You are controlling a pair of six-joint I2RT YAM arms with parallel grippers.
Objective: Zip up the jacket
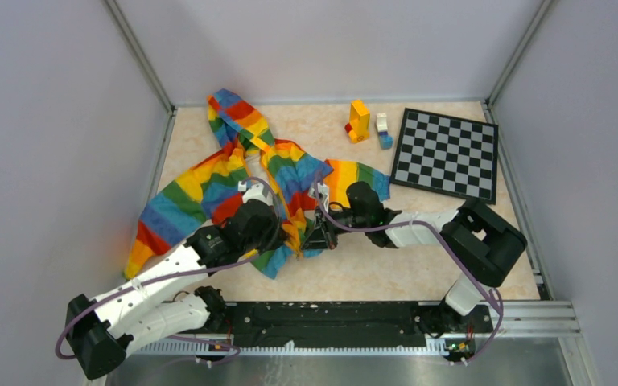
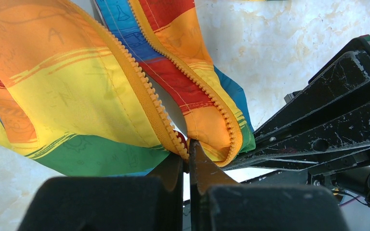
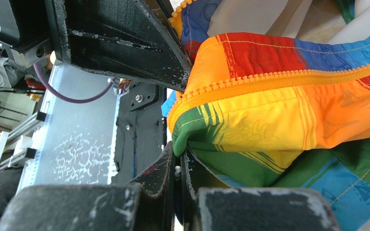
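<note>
Grips the jacket (image 1: 233,173) at its zipper edge (image 2: 149,96) with clenched left end effector (image 2: 187,159); pinches the green hem corner (image 3: 192,130) with clenched right end effector (image 3: 178,163).

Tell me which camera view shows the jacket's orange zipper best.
The left wrist view: both rows of zipper teeth run large and sharp, apart, down to the left gripper. The right wrist view shows one stretch; the top external view shows the whole jacket, zipper tiny.

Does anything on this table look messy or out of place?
The jacket lies crumpled and twisted. Its front gapes: the two orange zipper rows run apart, unjoined, down to where both arms' jaws pinch the fabric. Nothing looks spilled or broken.
</note>
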